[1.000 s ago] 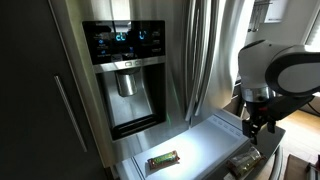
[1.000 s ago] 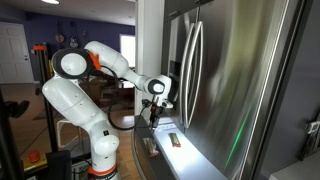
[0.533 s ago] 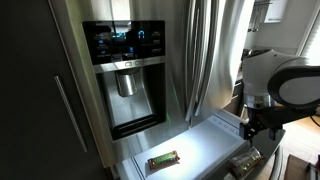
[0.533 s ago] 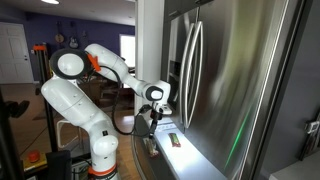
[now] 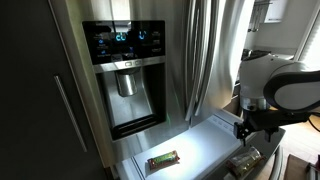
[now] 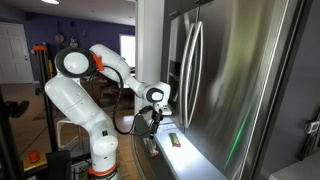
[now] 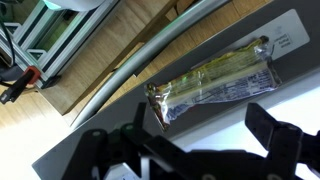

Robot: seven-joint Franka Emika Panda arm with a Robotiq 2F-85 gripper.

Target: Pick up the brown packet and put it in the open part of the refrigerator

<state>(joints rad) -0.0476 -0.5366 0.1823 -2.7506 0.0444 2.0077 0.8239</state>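
Now that the spread hand (image 7: 198,130) hangs lower than before, the brown packet (image 7: 213,82) lies just beneath; grasping seems next.

Blue-lit dispenser panel (image 5: 124,42) above dark recess; green-red packet (image 5: 163,159) lying flat; wood floor (image 7: 140,35).

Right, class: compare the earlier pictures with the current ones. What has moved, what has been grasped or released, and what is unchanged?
The gripper has come down a little toward the brown packet below it. Its jaws are open and it holds nothing. Nothing was grasped or released. The brown packet, the green-topped packet and the open drawer stayed put.
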